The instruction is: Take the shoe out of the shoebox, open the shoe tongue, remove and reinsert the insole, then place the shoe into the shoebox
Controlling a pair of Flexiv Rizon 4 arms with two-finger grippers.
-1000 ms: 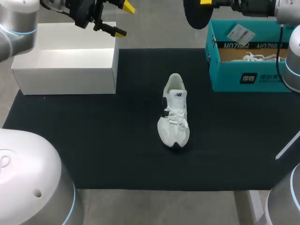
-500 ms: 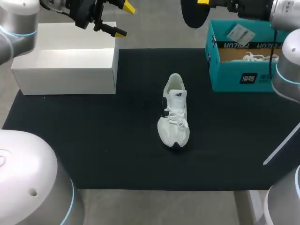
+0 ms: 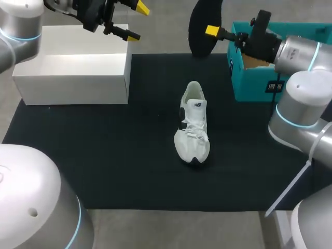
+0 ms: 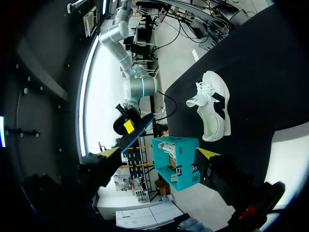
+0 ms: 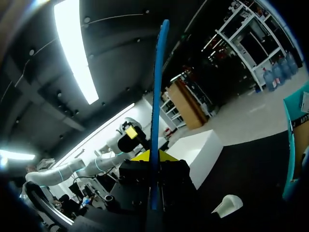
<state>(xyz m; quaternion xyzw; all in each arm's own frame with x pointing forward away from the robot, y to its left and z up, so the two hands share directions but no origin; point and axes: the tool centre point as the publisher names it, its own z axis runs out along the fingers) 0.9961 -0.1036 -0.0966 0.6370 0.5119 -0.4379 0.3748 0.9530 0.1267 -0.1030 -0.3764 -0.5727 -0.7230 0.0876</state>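
The right fingers (image 3: 211,31) clamp the dark insole (image 3: 202,26) upright, the teal shoebox (image 3: 249,85) just behind them. Well below them, the white shoe (image 3: 193,124) lies on the counter (image 3: 104,155). The left fingers (image 3: 137,22) stand spread above a white box (image 3: 72,67).
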